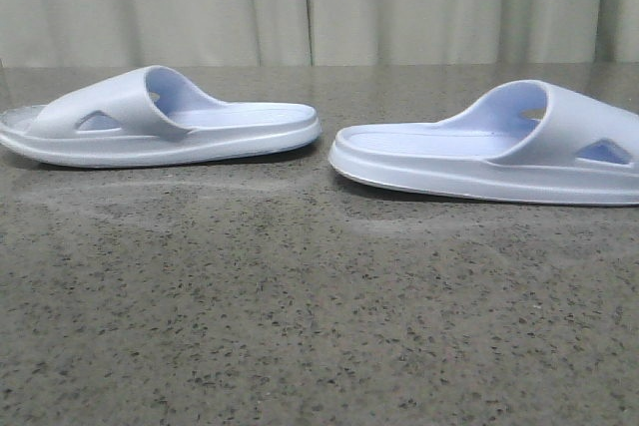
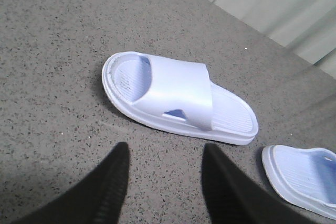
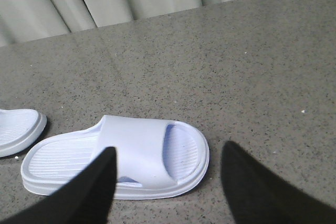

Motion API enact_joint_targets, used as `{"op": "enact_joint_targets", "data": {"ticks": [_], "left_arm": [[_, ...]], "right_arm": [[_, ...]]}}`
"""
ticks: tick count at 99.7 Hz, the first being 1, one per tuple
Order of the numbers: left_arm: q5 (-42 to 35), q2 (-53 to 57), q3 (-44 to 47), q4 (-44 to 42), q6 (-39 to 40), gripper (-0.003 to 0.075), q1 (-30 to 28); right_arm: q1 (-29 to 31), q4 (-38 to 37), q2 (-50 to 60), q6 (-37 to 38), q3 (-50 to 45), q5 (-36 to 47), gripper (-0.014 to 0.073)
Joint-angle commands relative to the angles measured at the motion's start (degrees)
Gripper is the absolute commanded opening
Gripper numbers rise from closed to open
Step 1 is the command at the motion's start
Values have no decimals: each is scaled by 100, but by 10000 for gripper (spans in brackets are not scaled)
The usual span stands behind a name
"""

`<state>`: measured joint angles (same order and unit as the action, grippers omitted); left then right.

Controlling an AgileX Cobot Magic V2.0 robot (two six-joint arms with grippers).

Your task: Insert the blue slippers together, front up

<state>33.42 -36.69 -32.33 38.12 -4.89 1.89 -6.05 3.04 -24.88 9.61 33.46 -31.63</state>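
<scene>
The 2 blue slippers lie flat on their soles on the speckled grey table [image 1: 300,326], heel to heel with a small gap between them, toes pointing outward to either side. In the front view the left slipper [image 1: 160,122] sits a little farther back, its strap toward the left edge and a triangular cut-out showing in the strap's side; the right slipper [image 1: 499,147] lies nearer the right edge, its strap and cut-out on the right (its toe runs out of the picture). Pale curtains [image 1: 319,2] hang behind the table.

The left gripper [image 2: 165,182] hovers above the table just short of the left slipper [image 2: 173,95], its 2 black fingers [image 2: 113,182] spread apart with nothing between them. The right gripper [image 3: 168,182] hangs over the right slipper [image 3: 131,156] with its fingers [image 3: 252,182] likewise wide apart; 1 finger overlaps the strap in that view, though contact cannot be told.
</scene>
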Motion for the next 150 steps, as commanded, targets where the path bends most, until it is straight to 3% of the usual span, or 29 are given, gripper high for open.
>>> {"op": "enact_joint_targets", "data": {"ticks": [1,8,37,63,150], "left_arm": [[-284,-118,-197,250,-25,492,-3],[-416,-188,-197,266,-25,512,-3],[-1278,-750,-197,813,-25,433,-3],[-1354,-1848,-219,1428,-25,421,-3],[-1236,-4232,-1596,1554,-143,421,279]], "right_arm": [[-2,3,-80,8,201,464,549],[-2,3,-80,8,201,475,549],[-2,3,-80,8,201,566,549],[-2,11,-80,8,201,566,549],[-2,11,-80,8,201,566,549]]}}
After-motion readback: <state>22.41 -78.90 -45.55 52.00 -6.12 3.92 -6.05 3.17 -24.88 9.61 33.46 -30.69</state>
